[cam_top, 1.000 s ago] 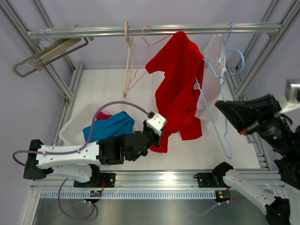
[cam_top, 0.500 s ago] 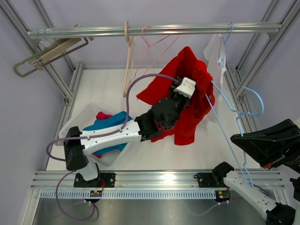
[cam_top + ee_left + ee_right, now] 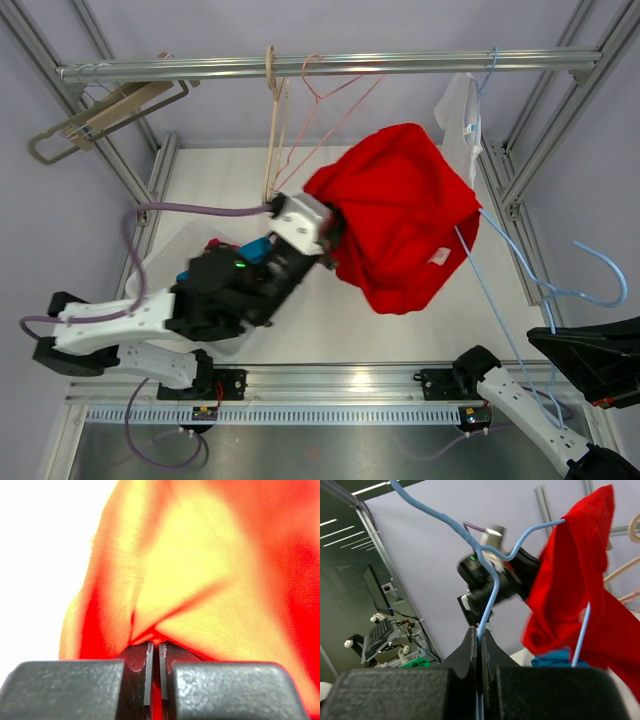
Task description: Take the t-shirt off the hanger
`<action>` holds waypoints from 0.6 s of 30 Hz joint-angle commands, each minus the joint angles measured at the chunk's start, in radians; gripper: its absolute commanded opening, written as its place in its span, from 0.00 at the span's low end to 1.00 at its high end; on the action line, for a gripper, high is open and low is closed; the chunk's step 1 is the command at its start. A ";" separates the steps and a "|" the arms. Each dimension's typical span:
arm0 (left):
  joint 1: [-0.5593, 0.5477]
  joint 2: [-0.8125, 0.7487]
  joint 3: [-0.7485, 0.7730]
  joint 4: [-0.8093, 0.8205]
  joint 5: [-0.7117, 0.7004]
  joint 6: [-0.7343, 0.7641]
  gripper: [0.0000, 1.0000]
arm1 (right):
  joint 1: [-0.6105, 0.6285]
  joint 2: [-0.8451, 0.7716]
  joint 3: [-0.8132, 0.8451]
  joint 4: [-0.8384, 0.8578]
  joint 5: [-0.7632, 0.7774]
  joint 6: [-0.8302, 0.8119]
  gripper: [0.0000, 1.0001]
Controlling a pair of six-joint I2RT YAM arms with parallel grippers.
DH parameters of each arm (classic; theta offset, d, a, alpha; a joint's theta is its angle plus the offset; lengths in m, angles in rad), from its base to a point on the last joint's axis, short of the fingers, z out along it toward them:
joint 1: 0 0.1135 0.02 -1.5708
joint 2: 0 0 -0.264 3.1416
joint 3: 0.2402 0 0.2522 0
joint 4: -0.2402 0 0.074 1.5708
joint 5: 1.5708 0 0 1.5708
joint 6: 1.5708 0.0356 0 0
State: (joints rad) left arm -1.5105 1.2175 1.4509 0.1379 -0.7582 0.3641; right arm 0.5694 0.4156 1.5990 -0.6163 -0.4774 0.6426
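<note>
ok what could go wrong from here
The red t-shirt looks draped over one arm of the blue hanger, so pulling apart could snag or stretch it. The left end effector pinches only a small fold, which might slip. The hanger's thin wire could twist in the right end effector.

Overhead and wrist close-ups apparently share the t-shirt [image 3: 400, 215].

Red t-shirt [image 3: 405, 215], light blue hanger [image 3: 493, 590], white garment [image 3: 458, 110], teal cloth [image 3: 258, 247], purple cable [image 3: 200, 207], silver rail [image 3: 200, 69], white table [image 3: 220, 180].
</note>
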 commanded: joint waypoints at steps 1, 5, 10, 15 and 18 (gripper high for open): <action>-0.040 -0.179 0.106 -0.112 -0.033 -0.045 0.00 | -0.002 -0.017 -0.007 -0.082 0.062 -0.057 0.00; -0.060 -0.277 0.207 -0.298 -0.042 -0.094 0.00 | 0.000 -0.014 -0.008 -0.086 0.086 -0.073 0.00; -0.060 -0.334 0.276 -0.290 -0.205 0.076 0.00 | 0.000 0.011 -0.059 -0.071 0.098 -0.096 0.00; -0.060 -0.485 0.076 -0.025 -0.242 0.302 0.00 | 0.001 0.015 -0.138 -0.007 0.060 -0.098 0.00; -0.060 -0.593 -0.121 0.155 -0.285 0.395 0.00 | 0.000 0.041 -0.157 0.006 0.028 -0.100 0.00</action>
State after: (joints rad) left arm -1.5669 0.6830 1.4300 0.0898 -0.9848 0.5957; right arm 0.5694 0.4133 1.4563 -0.6689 -0.4034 0.5667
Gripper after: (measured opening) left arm 0.027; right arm 0.029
